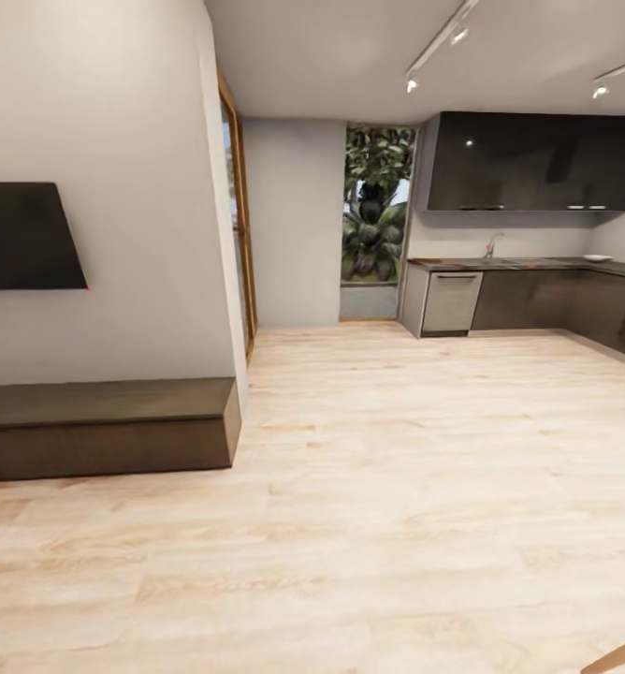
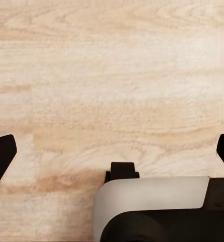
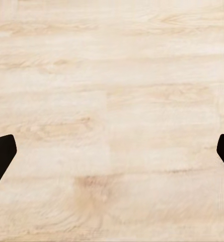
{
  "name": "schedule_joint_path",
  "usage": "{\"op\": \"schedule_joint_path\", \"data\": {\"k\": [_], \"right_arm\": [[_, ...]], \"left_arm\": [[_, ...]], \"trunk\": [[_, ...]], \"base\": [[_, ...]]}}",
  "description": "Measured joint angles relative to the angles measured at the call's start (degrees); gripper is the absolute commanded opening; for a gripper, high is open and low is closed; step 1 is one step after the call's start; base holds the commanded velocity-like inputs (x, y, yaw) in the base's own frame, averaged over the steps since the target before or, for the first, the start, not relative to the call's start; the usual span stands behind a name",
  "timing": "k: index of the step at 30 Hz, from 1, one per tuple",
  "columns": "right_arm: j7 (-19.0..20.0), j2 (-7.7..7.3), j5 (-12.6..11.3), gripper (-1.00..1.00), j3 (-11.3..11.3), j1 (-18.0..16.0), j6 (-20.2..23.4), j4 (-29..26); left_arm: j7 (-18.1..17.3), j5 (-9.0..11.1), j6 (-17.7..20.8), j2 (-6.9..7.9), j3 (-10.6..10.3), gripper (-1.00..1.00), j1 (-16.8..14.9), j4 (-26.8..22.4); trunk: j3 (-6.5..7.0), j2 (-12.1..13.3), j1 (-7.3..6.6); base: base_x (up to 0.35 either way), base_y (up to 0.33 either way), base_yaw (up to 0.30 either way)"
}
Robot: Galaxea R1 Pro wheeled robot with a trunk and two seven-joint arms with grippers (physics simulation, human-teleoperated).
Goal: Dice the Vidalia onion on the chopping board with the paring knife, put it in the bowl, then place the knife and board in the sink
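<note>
The kitchen lies far across the wood floor — sink tap and bowl tiny on the countertop. Left gripper and right gripper spread wide, empty, over floorboards.

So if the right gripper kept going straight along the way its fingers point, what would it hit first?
The light wood floor. The right gripper is open, fingers spread wide with nothing between them, and only bare planks lie ahead in its wrist view. How far off the floor is cannot be judged.

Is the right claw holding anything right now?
No: in the right wrist view the right claw is spread wide open, with nothing but bare wood floor between its fingertips.
</note>
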Motion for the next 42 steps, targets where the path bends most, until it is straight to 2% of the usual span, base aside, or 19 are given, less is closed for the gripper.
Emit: {"op": "schedule_joint_path", "data": {"k": [24,42], "right_arm": [[0.0,0.0,0.0,1.0,0.0,0.0,0.0,0.0],[0.0,0.0,0.0,1.0,0.0,0.0,0.0,0.0]], "left_arm": [[0.0,0.0,0.0,0.0,0.0,1.0,0.0,0.0],[0.0,0.0,0.0,0.0,0.0,1.0,0.0,0.0]], "trunk": [[0.0,0.0,0.0],[0.0,0.0,0.0]], "base": [[0.305,0.0,-0.148],[0.305,0.0,-0.019]]}}
